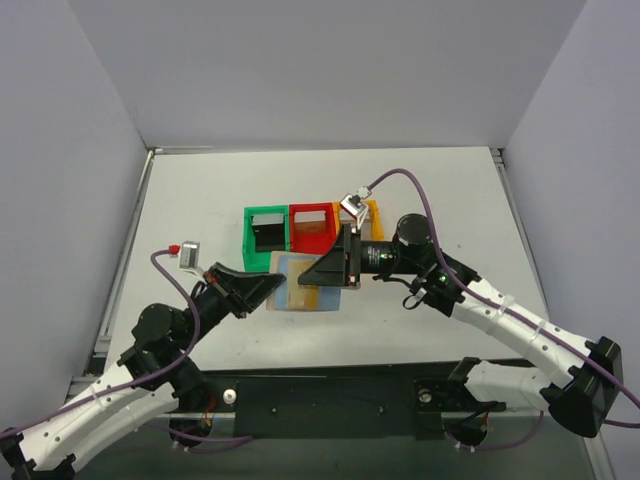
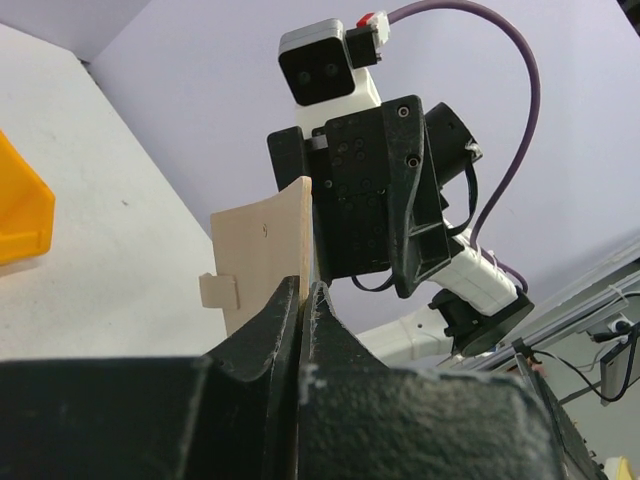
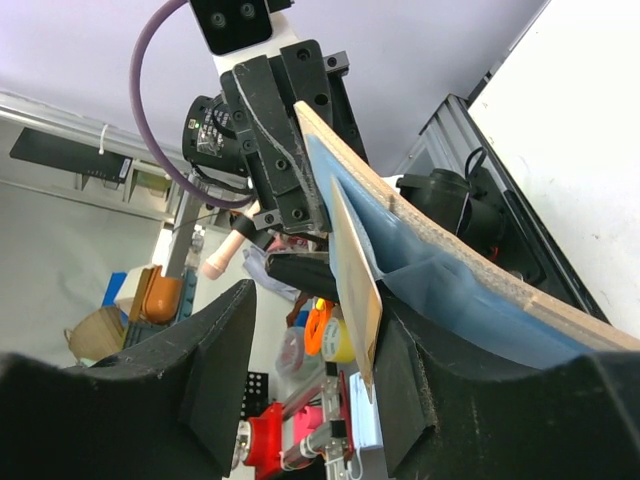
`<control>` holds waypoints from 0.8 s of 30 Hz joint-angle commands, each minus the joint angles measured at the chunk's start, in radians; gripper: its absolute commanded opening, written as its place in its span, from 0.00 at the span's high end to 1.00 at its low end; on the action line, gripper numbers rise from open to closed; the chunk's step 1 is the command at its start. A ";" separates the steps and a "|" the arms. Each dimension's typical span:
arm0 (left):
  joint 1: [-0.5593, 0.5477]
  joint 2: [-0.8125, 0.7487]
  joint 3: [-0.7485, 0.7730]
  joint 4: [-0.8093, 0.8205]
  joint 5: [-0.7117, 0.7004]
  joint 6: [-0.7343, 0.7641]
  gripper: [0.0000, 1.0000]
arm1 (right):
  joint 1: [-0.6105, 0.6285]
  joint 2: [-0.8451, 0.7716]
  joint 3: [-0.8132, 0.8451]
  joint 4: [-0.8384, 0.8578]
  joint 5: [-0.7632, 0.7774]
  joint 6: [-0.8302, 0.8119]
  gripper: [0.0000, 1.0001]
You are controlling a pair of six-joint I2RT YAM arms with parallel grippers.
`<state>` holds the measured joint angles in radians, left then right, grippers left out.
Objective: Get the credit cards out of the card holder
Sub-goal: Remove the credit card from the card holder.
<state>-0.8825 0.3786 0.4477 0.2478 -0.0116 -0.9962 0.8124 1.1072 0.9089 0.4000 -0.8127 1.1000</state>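
Tan card holder (image 2: 262,250) pinched tight by left gripper (image 2: 305,292), one card (image 3: 358,290) jutting between the parted jaws of right gripper (image 3: 320,310).

Seen from above, the card holder (image 1: 305,297) is partly covered by the left gripper (image 1: 276,284) and right gripper (image 1: 305,278). We see the orange bin (image 1: 375,215) mostly hidden behind the right arm (image 1: 480,300). At the left wrist, the holder's lower edge disappears between the fingers (image 2: 265,335).

A green plastic box (image 1: 265,211), a red box (image 1: 311,207) and an orange box (image 1: 375,214) sat in a row on the white bench (image 1: 200,200).
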 commanded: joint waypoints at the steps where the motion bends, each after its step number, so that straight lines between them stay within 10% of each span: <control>1: 0.001 -0.007 -0.026 0.110 -0.027 -0.039 1.00 | 0.008 0.016 0.044 0.056 -0.026 0.015 0.56; 24: 0.001 -0.124 -0.030 0.001 -0.113 -0.010 1.00 | 0.008 -0.004 0.048 0.026 -0.022 -0.003 0.69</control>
<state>-0.8825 0.2607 0.3992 0.2390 -0.1104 -1.0233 0.8196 1.1347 0.9123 0.3931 -0.8135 1.1019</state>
